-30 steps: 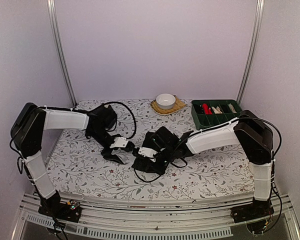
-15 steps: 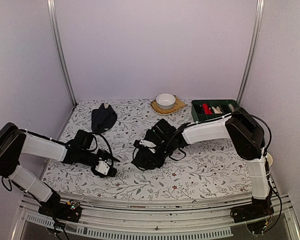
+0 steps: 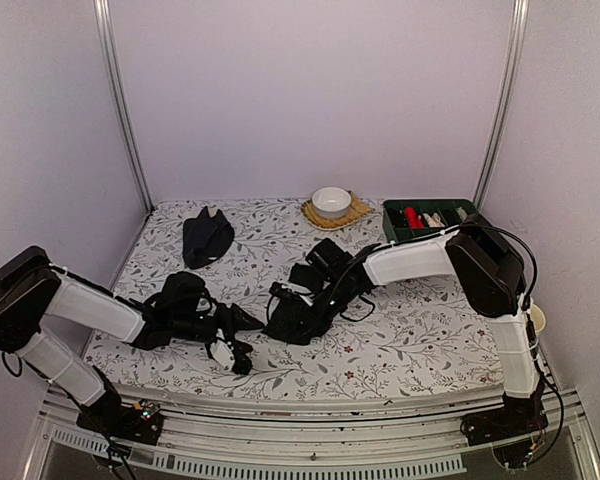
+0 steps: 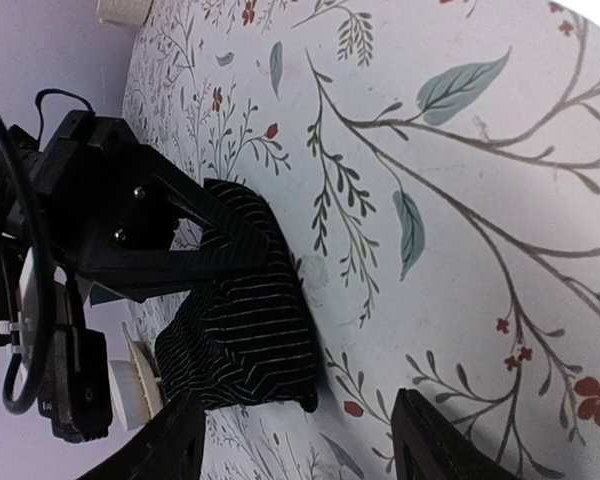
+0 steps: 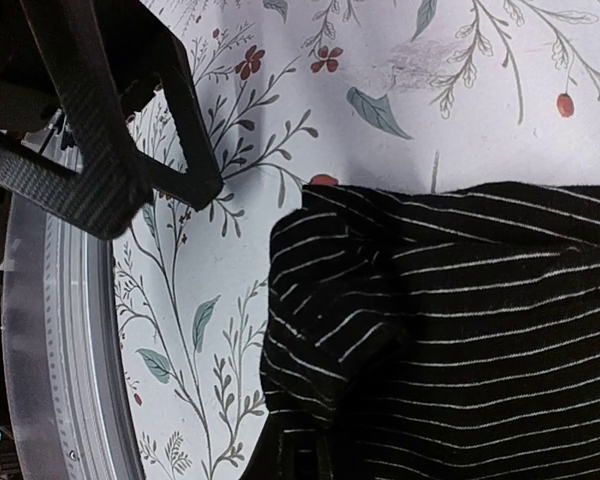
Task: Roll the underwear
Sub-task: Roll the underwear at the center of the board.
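— Left arm has slid rightward along the near edge since half a second back. Holding anything?
— No. The left fingers (image 3: 232, 352) stand released, with bare bench (image 3: 420, 330) between them. The striped underwear (image 4: 245, 340) lies apart at their 2 o'clock in the top view.
— And the other side?
— The right fingers (image 3: 278, 302) are clenched, tips on that cloth's 9 o'clock edge; whether they pinch it I cannot tell. The second underwear (image 3: 207, 238), black, lies well apart at about their 10 o'clock.

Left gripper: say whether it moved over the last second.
Yes. The left gripper has pulled back toward the near edge of the table, farther from the white bowl.
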### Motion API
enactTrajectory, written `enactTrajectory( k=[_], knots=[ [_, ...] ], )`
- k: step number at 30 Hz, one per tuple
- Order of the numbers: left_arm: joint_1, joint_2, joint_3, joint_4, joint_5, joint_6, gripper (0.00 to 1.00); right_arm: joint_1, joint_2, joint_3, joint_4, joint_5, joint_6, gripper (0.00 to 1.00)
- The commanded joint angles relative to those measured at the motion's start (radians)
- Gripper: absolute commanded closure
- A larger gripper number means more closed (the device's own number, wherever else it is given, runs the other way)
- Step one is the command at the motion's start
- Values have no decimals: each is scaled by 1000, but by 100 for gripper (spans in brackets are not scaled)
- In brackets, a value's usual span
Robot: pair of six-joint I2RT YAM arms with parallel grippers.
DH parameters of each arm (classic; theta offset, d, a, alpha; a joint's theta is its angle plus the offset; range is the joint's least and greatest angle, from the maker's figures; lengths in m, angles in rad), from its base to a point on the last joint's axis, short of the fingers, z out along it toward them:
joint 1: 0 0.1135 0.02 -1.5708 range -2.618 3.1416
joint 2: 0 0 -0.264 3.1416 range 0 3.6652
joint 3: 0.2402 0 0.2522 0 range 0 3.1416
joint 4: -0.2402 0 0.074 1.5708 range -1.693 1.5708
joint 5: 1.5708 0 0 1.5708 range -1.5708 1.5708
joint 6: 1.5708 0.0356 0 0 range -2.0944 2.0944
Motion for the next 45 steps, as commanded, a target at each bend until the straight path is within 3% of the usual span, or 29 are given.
enactTrajectory(
  k=[1, 12, 22, 33, 38, 45],
  knots=[
    [-53, 56, 18, 65, -68, 9, 34, 6, 15, -6, -30, -34, 14, 96],
    [-116, 182, 45, 192, -186, -45, 34, 9, 25, -7, -35, -23, 5, 96],
    [-137, 260, 74, 210, -252, -33, 39, 10, 33, -4, -41, -14, -6, 96],
    [-140, 332, 94, 198, -294, -27, 78, 10, 29, 0, -53, -5, -16, 96],
    [-140, 345, 134, 84, -334, -54, 100, 9, 14, -5, -49, 22, -20, 91],
    [-125, 306, 312, -373, -260, -191, 100, 9, -148, -89, 9, 128, -38, 61]
  ],
)
